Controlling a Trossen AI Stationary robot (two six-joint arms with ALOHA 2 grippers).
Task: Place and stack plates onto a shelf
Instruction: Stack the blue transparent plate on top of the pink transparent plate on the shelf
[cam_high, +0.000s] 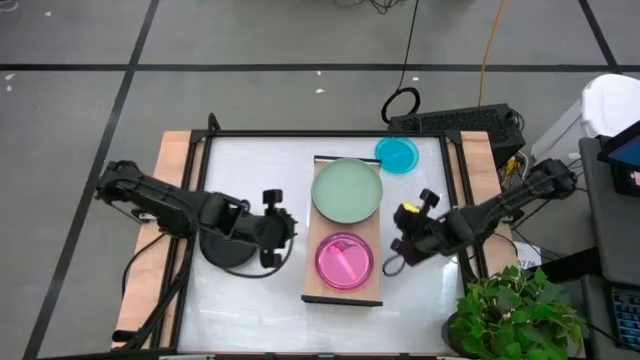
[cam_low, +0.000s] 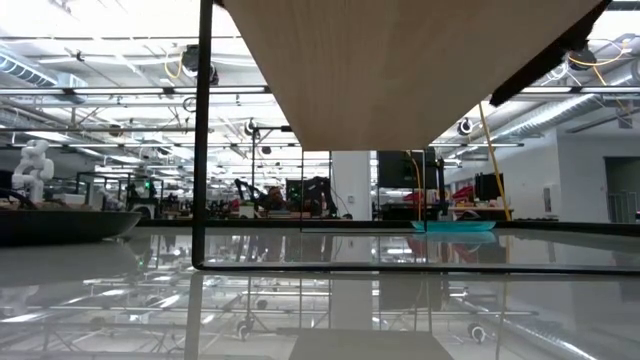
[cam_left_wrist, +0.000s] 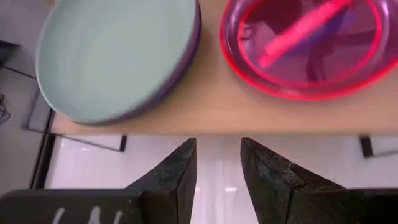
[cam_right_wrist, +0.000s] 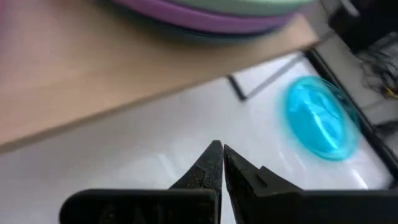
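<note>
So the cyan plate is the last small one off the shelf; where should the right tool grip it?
Take the cyan plate by its raised rim, on the edge facing the right tool: it lies flat on the white tabletop, clear of the shelf.

White table (cam_high: 250, 300) carries the wooden shelf (cam_high: 343, 292) at centre. On it, green plate (cam_high: 346, 190) at twelve o'clock, pink plate (cam_high: 344, 261) at six. Blue plate (cam_high: 397, 154) on the table at one o'clock, black plate (cam_high: 222, 252) at nine.
</note>
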